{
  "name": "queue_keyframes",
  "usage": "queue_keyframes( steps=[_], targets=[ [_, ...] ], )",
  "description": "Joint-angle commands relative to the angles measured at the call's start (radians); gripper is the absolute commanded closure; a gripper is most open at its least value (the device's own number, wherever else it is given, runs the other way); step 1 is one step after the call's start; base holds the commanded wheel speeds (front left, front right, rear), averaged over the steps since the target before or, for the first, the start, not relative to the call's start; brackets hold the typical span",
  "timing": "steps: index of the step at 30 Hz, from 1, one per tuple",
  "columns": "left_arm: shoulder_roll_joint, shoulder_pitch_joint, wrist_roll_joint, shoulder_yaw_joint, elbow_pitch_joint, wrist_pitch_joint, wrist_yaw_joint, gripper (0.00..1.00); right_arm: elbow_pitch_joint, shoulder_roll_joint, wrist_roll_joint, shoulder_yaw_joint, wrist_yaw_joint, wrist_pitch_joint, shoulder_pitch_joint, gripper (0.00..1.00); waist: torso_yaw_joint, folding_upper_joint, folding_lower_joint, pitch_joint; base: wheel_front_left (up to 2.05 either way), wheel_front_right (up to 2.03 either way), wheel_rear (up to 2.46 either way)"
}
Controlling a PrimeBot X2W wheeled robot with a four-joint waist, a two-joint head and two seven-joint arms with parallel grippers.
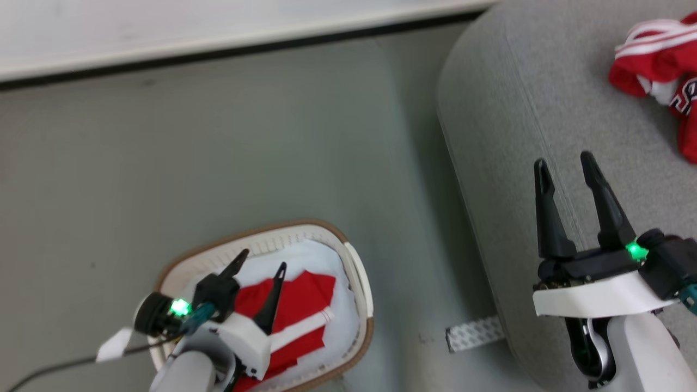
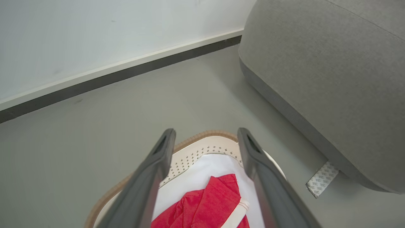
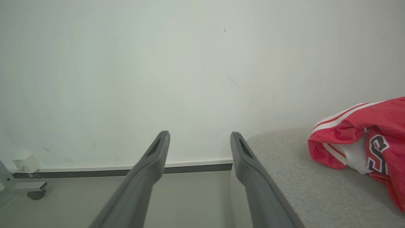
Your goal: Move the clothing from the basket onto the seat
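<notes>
Left gripper (image 1: 263, 258) I'm holding spread and empty over the basket (image 1: 356, 267), lined up to grab the red garment (image 1: 297, 313) inside; right gripper (image 1: 563, 159) gaping, empty above seat (image 1: 506, 120) edge, red jersey (image 1: 648, 60) lying further in

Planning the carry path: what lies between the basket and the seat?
Bare grey floor, save a patterned tape strip by the seat, in the head view.

Illegible partial dark lettering (image 3: 376, 153) on the red clothing (image 3: 354, 126)

One red garment (image 1: 305, 305) lies in the cream basket (image 1: 272, 242), another garment (image 1: 653, 65) crumpled on the grey seat (image 1: 517, 109).
</notes>
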Motion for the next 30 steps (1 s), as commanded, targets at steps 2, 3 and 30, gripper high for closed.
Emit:
queue_keyframes(
  steps=[2,3,30],
  targets=[
    [0.021,-0.073,0.036,-0.030,0.067,0.036,-0.003,0.00,-0.024,0.000,0.022,0.011,-0.002,0.001,-0.042,0.00,-0.060,0.0000,-0.0003,0.125,0.00,0.00,0.00],
    [0.021,-0.073,0.036,-0.030,0.067,0.036,-0.003,0.00,-0.024,0.000,0.022,0.011,-0.002,0.001,-0.042,0.00,-0.060,0.0000,-0.0003,0.125,0.00,0.00,0.00],
    [0.090,-0.470,0.157,-0.158,0.534,0.296,0.032,0.00,-0.124,0.000,0.091,0.028,-0.002,0.001,-0.198,0.00,-0.122,0.0000,-0.0003,0.473,0.00,0.00,0.00]
  ],
)
